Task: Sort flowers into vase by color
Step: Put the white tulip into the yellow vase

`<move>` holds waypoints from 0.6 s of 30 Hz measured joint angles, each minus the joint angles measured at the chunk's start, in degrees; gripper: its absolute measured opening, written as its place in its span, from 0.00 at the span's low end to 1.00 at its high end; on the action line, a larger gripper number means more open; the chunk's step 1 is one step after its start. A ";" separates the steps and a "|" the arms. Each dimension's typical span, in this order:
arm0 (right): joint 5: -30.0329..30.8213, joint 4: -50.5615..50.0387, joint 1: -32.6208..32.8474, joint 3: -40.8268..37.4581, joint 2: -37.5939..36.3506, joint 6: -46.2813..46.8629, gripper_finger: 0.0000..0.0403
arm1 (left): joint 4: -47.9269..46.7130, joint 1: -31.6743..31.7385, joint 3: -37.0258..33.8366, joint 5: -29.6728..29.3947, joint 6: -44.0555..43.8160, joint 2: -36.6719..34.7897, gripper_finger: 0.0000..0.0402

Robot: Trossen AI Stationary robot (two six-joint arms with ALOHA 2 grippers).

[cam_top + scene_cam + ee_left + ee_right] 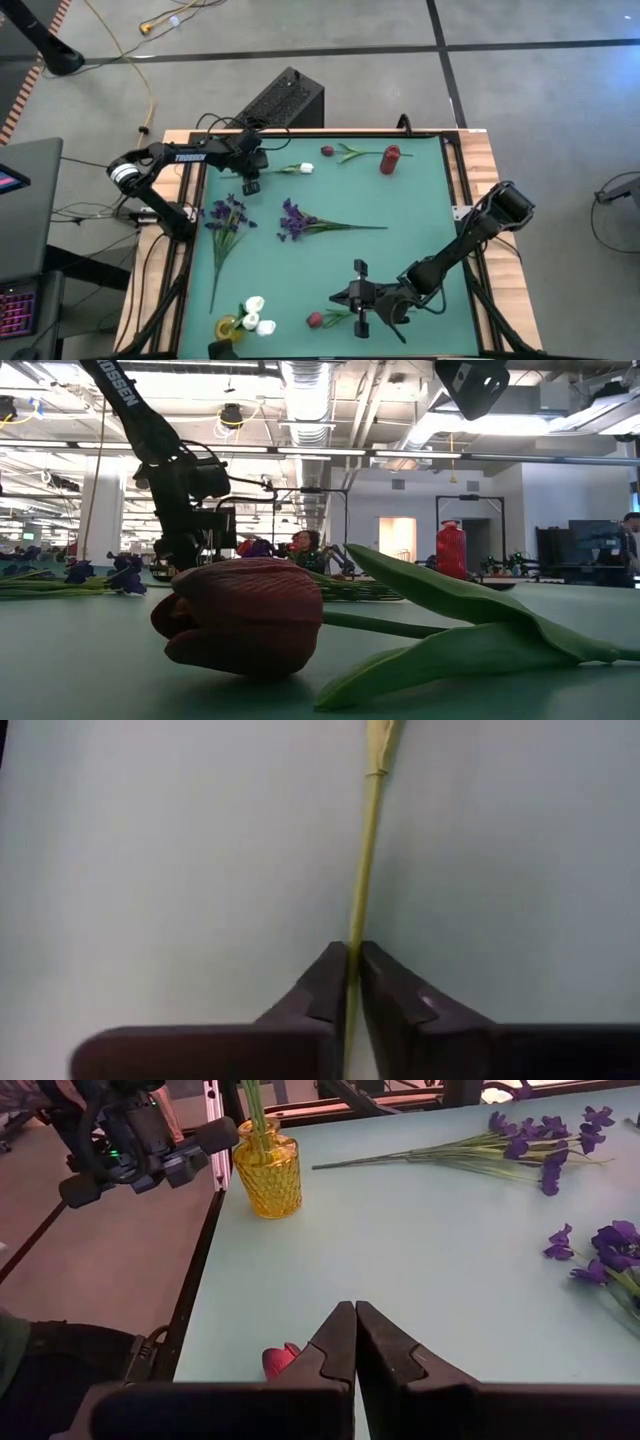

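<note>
Overhead, pipes run above the green bench [420, 215]. 1 yellow vase [267, 1172] holds white tulips [256, 314]; left pincer [351, 965] clenches a white tulip's stem [363, 880]; right pincer [355, 1330] is clenched empty beside a red tulip [315, 320].

A green table top [420, 200] sits in a pale wooden frame [485, 160] on a grey floor crossed by dark tape lines [440, 40]. Just beyond the table's far edge stands a black box with a vented top [285, 100], and a yellow cable [150, 90] trails over the floor near it. Off to the side is a grey desk [25, 200] with a keyboard lit pink [15, 305]. The low view shows ceiling ducts [305, 380], a white pillar [100, 510] and a person [630, 535] at the picture's edge.
</note>
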 joint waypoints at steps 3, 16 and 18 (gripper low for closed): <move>-0.02 0.01 0.00 0.00 -0.02 0.00 0.08 | -0.36 0.02 0.00 -0.02 0.02 -0.08 0.02; -0.07 -0.04 0.02 0.00 -0.02 0.00 0.08 | -3.58 -0.09 -0.15 9.45 -1.29 -9.46 0.00; -0.07 -0.04 0.02 0.00 -0.04 0.00 0.08 | -3.56 -0.45 -0.15 12.45 -1.96 -11.91 0.00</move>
